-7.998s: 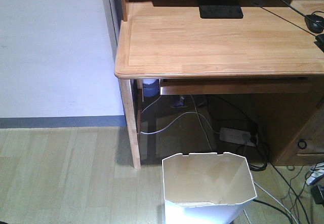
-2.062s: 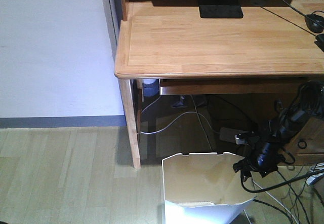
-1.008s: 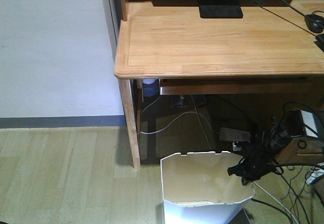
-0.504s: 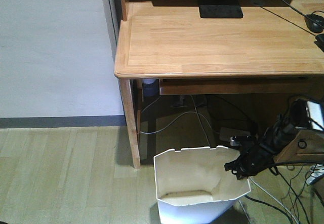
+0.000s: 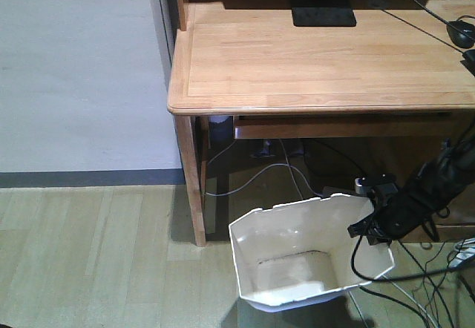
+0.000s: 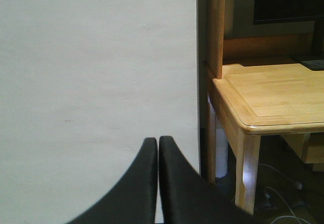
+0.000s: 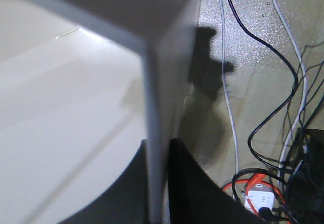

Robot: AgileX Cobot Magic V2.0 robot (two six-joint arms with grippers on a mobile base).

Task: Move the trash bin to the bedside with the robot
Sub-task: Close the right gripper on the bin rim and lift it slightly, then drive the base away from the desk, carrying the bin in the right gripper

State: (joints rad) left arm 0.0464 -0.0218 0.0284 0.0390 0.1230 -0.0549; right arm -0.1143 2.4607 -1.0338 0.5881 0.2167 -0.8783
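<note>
Pale plank floor [image 5: 89, 254] | white wall [image 5: 74, 68] | wooden desk [image 5: 312, 61] | trash bin [image 5: 297, 265] tilted

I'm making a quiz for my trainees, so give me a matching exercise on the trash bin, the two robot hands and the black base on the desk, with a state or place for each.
Things:
1. trash bin
2. left hand
3. right hand
4. black base

States or places:
A. shut, holding nothing
B. tilted, in front of the desk
C. lying on the desk top
D. clamped on the bin's thin wall

Pairs: 1-B, 2-A, 3-D, 4-C
</note>
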